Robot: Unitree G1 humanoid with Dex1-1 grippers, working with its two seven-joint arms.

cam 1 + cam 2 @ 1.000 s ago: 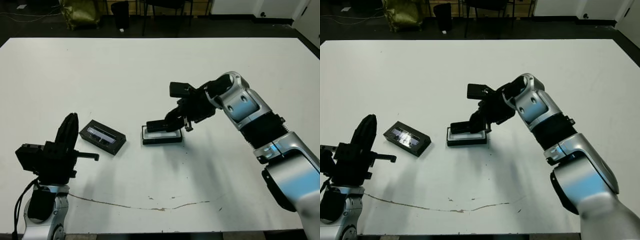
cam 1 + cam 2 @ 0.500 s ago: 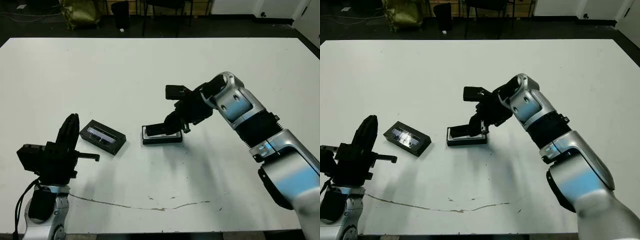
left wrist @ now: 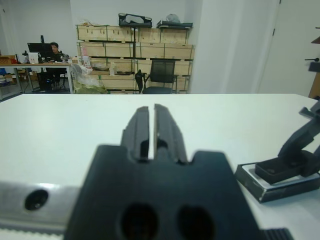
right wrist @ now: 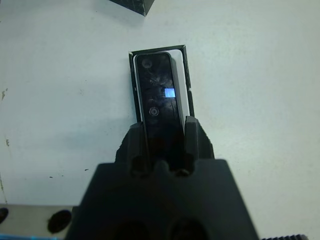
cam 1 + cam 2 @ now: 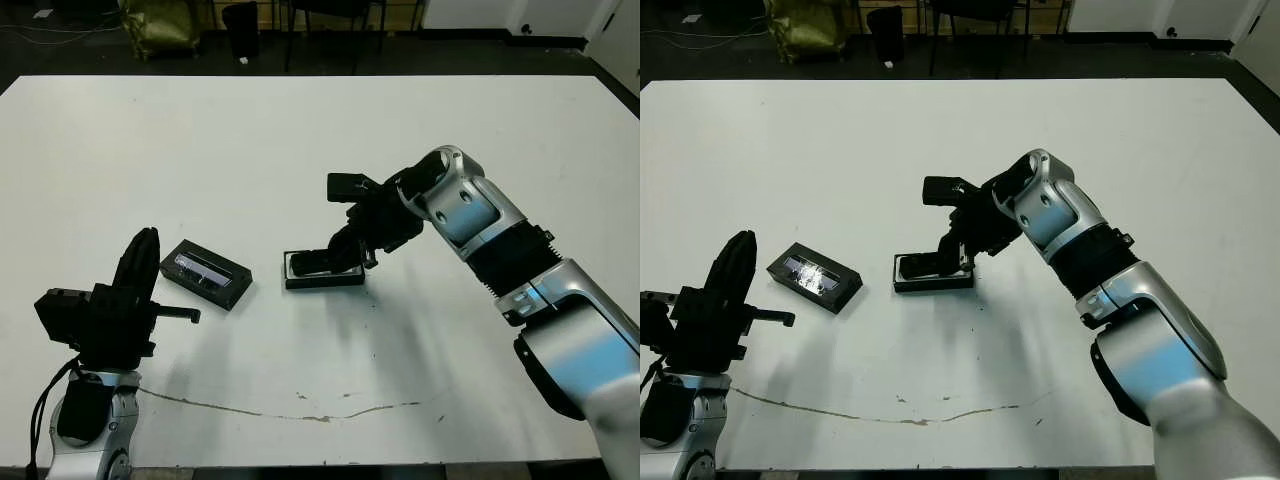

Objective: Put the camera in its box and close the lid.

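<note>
- Nearest the robot, a thin brown scuff line (image 5: 300, 415) ran across the front of the white worktop (image 5: 300, 140).
- At the near left corner the left hand (image 3: 154, 125) was raised clear of the worktop, its two black fingers (image 3: 137, 131) pressed almost together with only a sliver of light between them, and nothing in them.
- Just beyond it lay the lid (image 5: 205, 274), flat on the worktop with its shiny window strip facing up, set at a slant and touched by nothing.
- To the right of the lid, a small gap away, sat the box (image 5: 323, 275), its white lining showing along the edges.
- The camera (image 4: 159, 102) lay lengthwise in the box, with one end tilted up toward the right hand; a small blue-white square glowed on its upper face.
- The right hand (image 4: 166, 145) reached in from the right, over the box, its fingers (image 4: 196, 140) closed against the two long sides of the camera at the nearer end.
- Farther back the worktop was bare white, and past its far edge stood chair legs and a yellowish bag (image 5: 160, 25) on a dark floor.
</note>
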